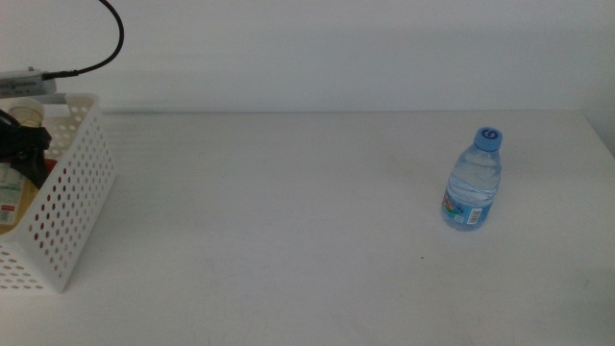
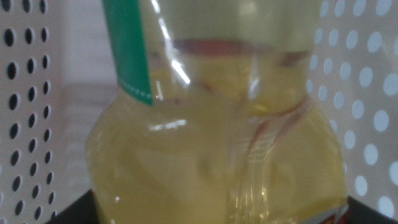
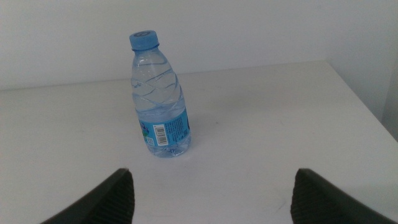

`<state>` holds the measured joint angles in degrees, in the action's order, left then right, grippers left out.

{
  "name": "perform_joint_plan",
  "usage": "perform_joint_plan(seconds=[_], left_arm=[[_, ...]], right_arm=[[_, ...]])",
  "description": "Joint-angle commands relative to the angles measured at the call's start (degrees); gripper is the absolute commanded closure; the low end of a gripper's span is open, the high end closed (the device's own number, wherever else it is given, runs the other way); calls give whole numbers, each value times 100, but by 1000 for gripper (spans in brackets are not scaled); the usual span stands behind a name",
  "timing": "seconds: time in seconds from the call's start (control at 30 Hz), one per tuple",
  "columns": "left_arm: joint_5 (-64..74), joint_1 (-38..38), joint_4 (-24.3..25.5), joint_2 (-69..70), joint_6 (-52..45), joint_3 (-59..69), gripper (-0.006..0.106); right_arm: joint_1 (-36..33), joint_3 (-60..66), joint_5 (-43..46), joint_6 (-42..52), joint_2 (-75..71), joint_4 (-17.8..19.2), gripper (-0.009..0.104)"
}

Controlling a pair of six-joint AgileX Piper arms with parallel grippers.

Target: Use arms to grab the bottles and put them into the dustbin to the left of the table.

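The left claw [image 1: 21, 144] is sitting inside the bin [image 1: 72, 192] at the left edge of the tabletop [image 1: 288, 211]. It is black, and it is holding the yellow bottle [image 2: 211, 143] down inside the bin. From the left wrist, the yellow bottle is filling almost the whole picture, with the bin's white walls full of round holes showing on both sides of it. The dark tips of the claw are peeking out just under the bottle, one at each side. The bottle's drink is looking pale yellow, and a green strip is running down its upper part. The water bottle [image 1: 473, 180] is standing upright on the tabletop, over on the right side and well apart from the bin. It is wearing a blue cap and a blue label, and nothing is touching it. The right claw [image 3: 211, 193] is hanging over the tabletop near the water bottle, and it is facing the bottle. Its two dark sides are spread wide apart and it is holding nothing.
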<state>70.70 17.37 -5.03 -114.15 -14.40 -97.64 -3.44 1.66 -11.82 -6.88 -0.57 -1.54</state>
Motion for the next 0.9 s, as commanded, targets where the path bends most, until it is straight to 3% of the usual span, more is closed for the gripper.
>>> perform_joint_plan(seconds=[0.0,0.2,0.37,0.47,0.87], left_arm=[[123,12,-134,376,28,-151,96],[134,12,-134,250,-129,-151,66],[72,-10,-111,202,-107,-158,28],[134,-10,-123,258,-39,-263,11],[463,-337,-277,1005,351,-504,12]], right_arm=[[23,-50,427,74,-156,35,29],[23,-50,427,74,-156,35,29],[23,-50,427,74,-156,35,29],[23,-50,427,74,-156,35,29],[23,-50,427,74,-156,35,29]])
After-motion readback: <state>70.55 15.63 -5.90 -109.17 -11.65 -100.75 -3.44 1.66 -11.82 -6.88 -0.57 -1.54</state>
